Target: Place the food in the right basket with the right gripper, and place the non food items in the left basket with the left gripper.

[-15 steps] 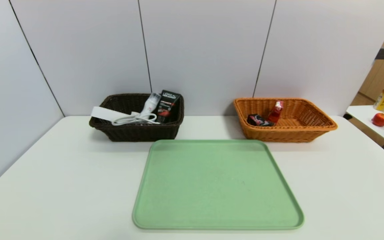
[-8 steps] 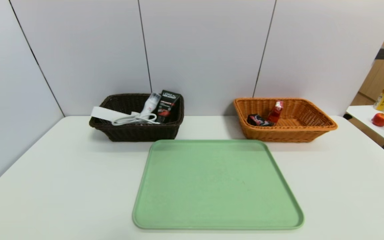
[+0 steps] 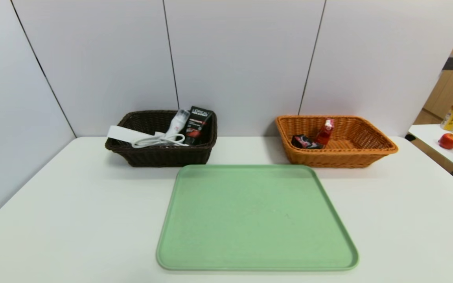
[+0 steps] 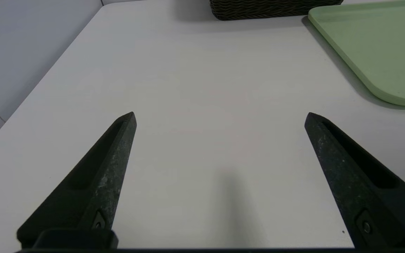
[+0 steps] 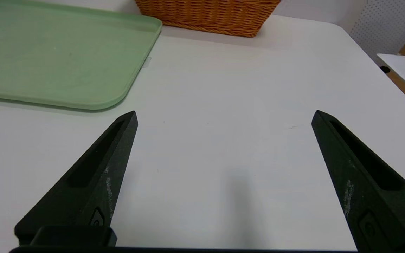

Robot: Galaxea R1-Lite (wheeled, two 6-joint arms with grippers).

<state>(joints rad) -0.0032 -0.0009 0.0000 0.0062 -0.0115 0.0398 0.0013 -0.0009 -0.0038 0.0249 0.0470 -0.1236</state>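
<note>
Your sorting looks finished, as far as these views show. The food, a red carton (image 3: 325,132) leaning upright and a black carton (image 3: 304,142) lying beside it and apparently touching it, sits inside the right basket (image 3: 372,151). That basket stands ahead of the right pincer (image 5: 223,116), well apart from it across bare bench (image 3: 73,204).

The non food items are in the left basket (image 3: 163,156): the white power strip (image 3: 126,135) pokes over the rim with its coiled cord (image 3: 161,140) beside it, and the white bottle (image 3: 177,122) and the black L'Oreal tube (image 3: 197,124) lean against the back wall. You cannot make out the marker from here; it may be hidden under the others. This basket lies ahead of the left pincer (image 4: 220,116), also well apart.

The green tray (image 3: 256,218) between the two pincers has nothing on it, so you seem to have nothing left to pick.

Both pincers are spread wide and hold nothing. Each hangs low over the bench near its own front corner of the tray, outside the head view.

Against the frames from a second and half a second ago, nothing differs: baskets, contents and tray lie exactly as they did, and no arm has entered the head view. You are likely at rest after the last placement.
</note>
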